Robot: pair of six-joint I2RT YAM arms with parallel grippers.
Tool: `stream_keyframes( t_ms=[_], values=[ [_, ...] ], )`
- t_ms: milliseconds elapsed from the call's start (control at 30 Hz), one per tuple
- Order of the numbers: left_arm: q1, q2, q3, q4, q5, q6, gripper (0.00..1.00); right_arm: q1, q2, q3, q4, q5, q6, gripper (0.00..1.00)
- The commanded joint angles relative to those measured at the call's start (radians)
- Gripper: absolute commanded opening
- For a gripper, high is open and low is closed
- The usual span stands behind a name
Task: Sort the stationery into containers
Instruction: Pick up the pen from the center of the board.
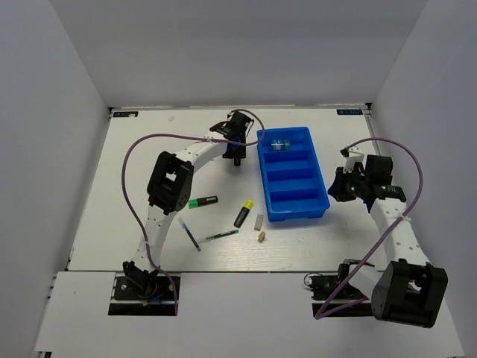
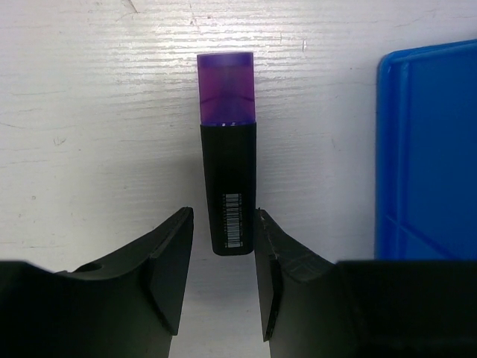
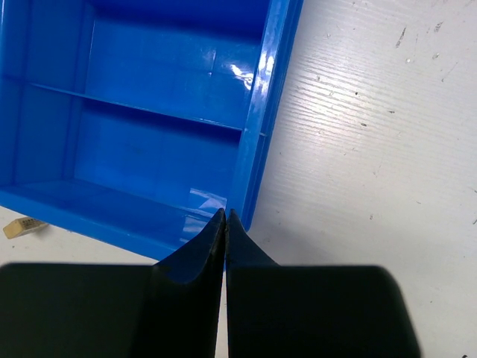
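Note:
A black highlighter with a purple cap (image 2: pixel 227 179) lies on the table left of the blue tray (image 1: pixel 322 195). My left gripper (image 2: pixel 223 216) is open, its jaws on either side of the highlighter's butt end; in the top view the left gripper (image 1: pixel 237 153) is by the tray's far left side. The blue square pack (image 1: pixel 280 144) lies in the tray's farthest compartment. My right gripper (image 3: pixel 225 212) is shut and empty above the tray's right rim (image 3: pixel 257 149), near its near right corner (image 1: pixel 339 190).
On the table left of the tray's near end lie a green-ended highlighter (image 1: pixel 203 201), a yellow-ended highlighter (image 1: pixel 243 214), a grey eraser (image 1: pixel 258 221), a tan piece (image 1: pixel 261 236) and two thin pens (image 1: pixel 192 235) (image 1: pixel 221 236). White walls stand around the table.

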Motion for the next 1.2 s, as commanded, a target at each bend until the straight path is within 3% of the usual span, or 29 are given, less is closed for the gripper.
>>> stream_keyframes(
  t_ms=[0,833,967,1067,1167],
  values=[
    [-0.006,-0.012,0.03,0.007,-0.002,-0.012,0.49,-0.01,0.003,0.004,-0.005,-0.012,-0.01,0.02],
    [-0.009,0.074,0.076,-0.034,-0.002,-0.035,0.5,-0.043,-0.003,0.006,-0.008,-0.04,-0.009,0.02],
    [-0.008,0.063,0.042,-0.037,-0.005,-0.028,0.39,-0.048,0.0,0.004,-0.01,-0.047,-0.007,0.02],
    [-0.008,0.048,0.022,-0.042,-0.011,-0.017,0.2,-0.056,-0.004,0.006,-0.014,-0.056,-0.004,0.02],
    [-0.011,0.017,0.005,-0.046,-0.013,0.003,0.14,-0.056,-0.006,0.007,-0.014,-0.063,-0.005,0.02]
  ],
)
